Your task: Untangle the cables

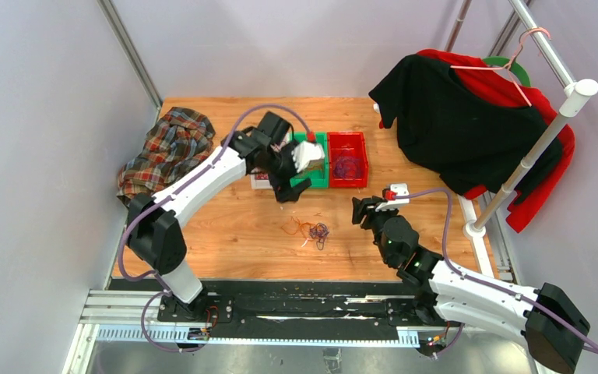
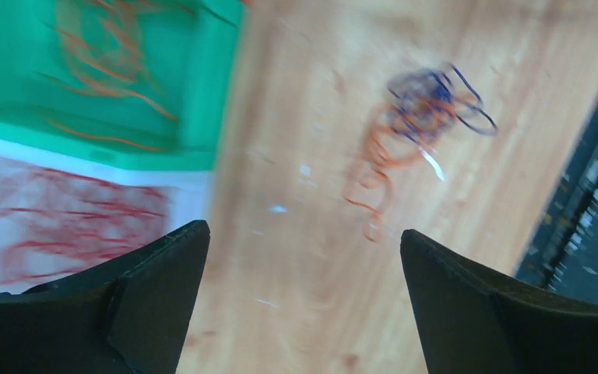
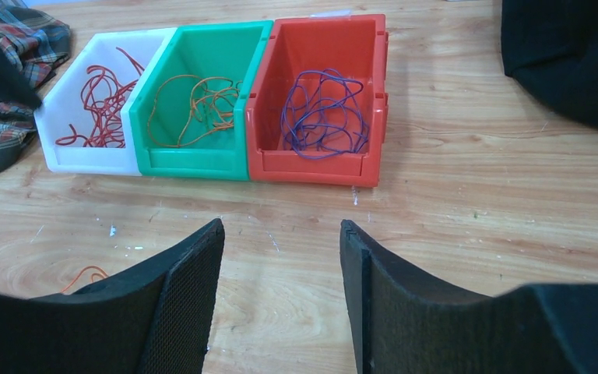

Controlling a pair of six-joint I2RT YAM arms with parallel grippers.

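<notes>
A loose tangle of thin orange and purple cables lies on the wooden table between the two arms. It is blurred in the left wrist view. Three bins stand side by side: a white bin with red cables, a green bin with orange cables, and a red bin with purple cables. My left gripper is open and empty above the table by the white and green bins. My right gripper is open and empty, right of the tangle, facing the bins.
A plaid cloth lies at the table's far left. Black and red garments hang on a white rack at the right. A small white cable mount with a red plug sits on my right gripper. An orange strand shows at the right wrist view's lower left.
</notes>
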